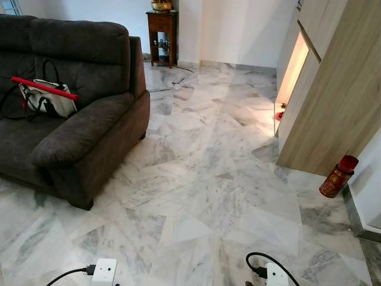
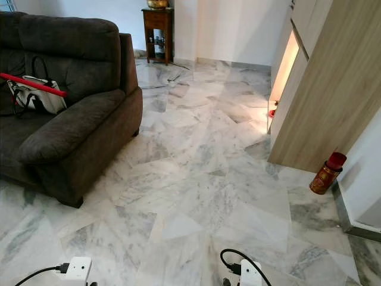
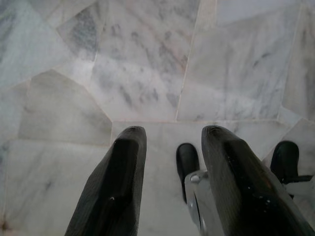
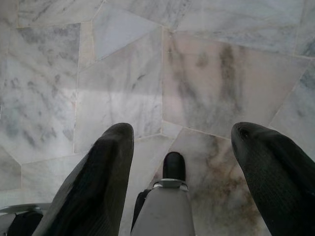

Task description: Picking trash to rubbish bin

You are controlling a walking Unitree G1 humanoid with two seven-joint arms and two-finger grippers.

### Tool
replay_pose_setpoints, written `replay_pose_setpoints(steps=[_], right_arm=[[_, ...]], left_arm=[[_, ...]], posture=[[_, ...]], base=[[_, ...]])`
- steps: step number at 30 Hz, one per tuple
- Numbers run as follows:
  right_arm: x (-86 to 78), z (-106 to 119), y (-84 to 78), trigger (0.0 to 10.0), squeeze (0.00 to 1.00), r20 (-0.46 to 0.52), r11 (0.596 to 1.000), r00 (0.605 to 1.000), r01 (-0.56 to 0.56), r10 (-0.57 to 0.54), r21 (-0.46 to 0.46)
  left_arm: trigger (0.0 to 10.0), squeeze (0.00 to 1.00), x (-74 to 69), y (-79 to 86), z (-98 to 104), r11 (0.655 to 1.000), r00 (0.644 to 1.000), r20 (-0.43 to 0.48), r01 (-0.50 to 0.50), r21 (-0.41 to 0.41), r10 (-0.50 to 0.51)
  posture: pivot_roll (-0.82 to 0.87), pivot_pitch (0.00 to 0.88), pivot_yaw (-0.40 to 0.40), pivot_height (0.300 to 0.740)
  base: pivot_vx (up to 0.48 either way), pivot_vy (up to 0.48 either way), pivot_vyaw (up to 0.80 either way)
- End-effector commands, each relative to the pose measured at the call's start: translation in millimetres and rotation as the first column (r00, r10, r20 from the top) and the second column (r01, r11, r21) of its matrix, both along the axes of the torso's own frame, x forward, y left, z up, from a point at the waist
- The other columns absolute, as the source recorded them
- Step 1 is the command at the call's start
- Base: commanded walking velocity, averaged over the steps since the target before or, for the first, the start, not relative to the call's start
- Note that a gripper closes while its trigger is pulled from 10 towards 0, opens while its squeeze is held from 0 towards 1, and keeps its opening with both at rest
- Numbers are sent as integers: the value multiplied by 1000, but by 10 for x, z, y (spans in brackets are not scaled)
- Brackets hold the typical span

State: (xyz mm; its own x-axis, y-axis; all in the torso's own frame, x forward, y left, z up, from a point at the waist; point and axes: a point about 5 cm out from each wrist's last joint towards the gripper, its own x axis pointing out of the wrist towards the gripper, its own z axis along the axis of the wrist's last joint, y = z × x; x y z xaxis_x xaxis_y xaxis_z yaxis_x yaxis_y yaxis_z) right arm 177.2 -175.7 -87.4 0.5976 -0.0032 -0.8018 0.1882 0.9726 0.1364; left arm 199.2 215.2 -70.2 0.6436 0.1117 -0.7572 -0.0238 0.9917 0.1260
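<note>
Left eye view gives you marble floor [image 1: 202, 179], then sofa [image 1: 77, 119], then a red canister [image 1: 337, 176] by the cabinet [image 1: 333, 89], possibly the trash; no bin visible; left gripper [image 3: 172, 162] and right gripper [image 4: 182, 157] hang spread and empty; you've everything left.

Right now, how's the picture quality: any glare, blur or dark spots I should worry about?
Eye views: sharp, evenly lit; the lit cabinet niche is blown out and throws a bright patch on the marble floor. Left wrist view: floor clear, left gripper fingers close and soft. Right wrist view: floor sharp, right gripper fingers dark, slightly blurred.
</note>
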Motion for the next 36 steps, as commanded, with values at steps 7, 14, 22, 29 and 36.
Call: replay_pose_setpoints(steps=[7, 14, 22, 29, 36], right_arm=[[90, 49, -35, 10000, 0, 39, 999, 998, 51, -51, 10], [162, 91, -60, 10000, 0, 73, 998, 995, 67, -67, 9], [224, 129, -66, 10000, 0, 106, 995, 990, 95, -96, 13], [198, 123, -77, 10000, 0, 118, 996, 989, 92, -90, -7], [128, 90, -107, 10000, 0, 99, 995, 990, 97, -95, -16]], left_arm=[[10000, 0, 266, -29, 157, 1000, 996, 93, 12, -10, -11], [10000, 0, 327, -64, 188, 1000, 994, 106, 21, -18, -19], [10000, 0, 259, -59, 148, 1000, 995, 102, 6, -23, -4], [10000, 0, 190, -42, 108, 1000, 997, 79, 7, -12, -6], [10000, 0, 142, -16, 84, 1000, 998, 61, 6, -6, -6]], posture=[[108, 0, -50, 740], [109, 0, -43, 740], [111, 0, -39, 740], [114, 0, -37, 740], [112, 0, -29, 740]], base=[[0, 0, 0], [0, 0, 0], [0, 0, 0], [0, 0, 0], [0, 0, 686]])
